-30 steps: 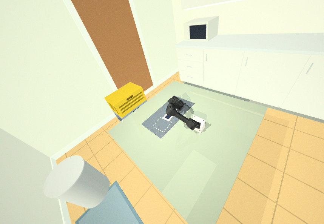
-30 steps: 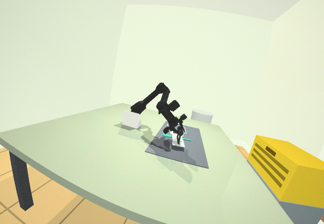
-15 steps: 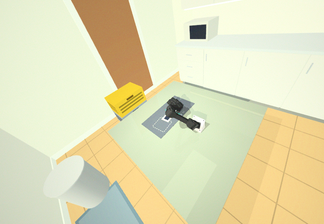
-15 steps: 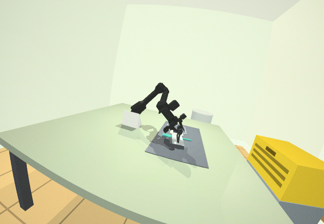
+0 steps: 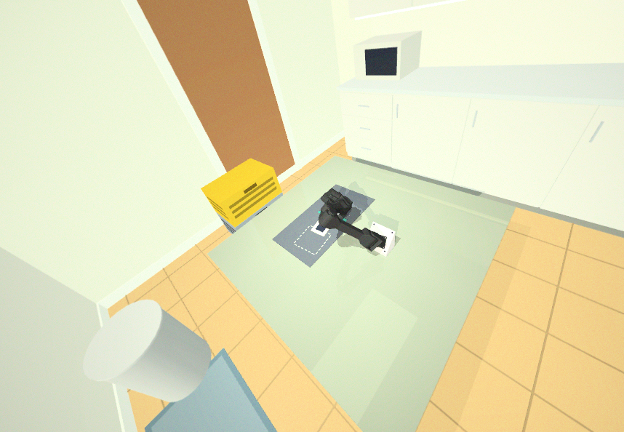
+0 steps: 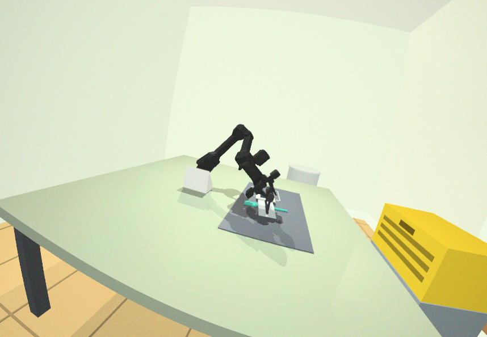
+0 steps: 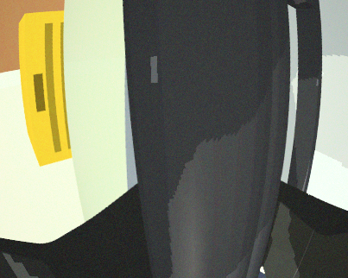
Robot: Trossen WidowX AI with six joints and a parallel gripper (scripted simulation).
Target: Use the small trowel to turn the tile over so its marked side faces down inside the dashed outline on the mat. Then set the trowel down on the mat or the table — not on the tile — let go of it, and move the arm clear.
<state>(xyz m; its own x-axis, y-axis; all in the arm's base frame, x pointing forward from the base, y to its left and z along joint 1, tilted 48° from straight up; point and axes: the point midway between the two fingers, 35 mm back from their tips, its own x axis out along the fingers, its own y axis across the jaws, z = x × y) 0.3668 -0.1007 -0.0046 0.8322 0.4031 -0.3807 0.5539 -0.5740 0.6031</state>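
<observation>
The tile [image 5: 320, 228], white with a dark square on top, lies on the mat [image 5: 286, 238] [image 6: 298, 235] at the near-arm edge of the dashed outline [image 5: 305, 251], partly hidden by the arm. In the exterior view it is mostly hidden behind the gripper. My gripper [image 6: 269, 197] is shut on the trowel, low over the mat beside the tile. The trowel's pale blade [image 6: 262, 210] slopes down close to the mat; whether it touches is unclear. Its thick dark handle [image 7: 205, 86] fills the middle of the wrist view. My fingertips are hidden in the top view.
A teal bar [image 6: 281, 210] runs across the mat behind the blade. The arm's white base block [image 5: 388, 248] [image 6: 197, 179] stands on the table [image 5: 443, 246] [image 6: 129, 223] beside the mat. A yellow cabinet [image 5: 241, 188] [image 6: 416, 247] stands beyond the table edge.
</observation>
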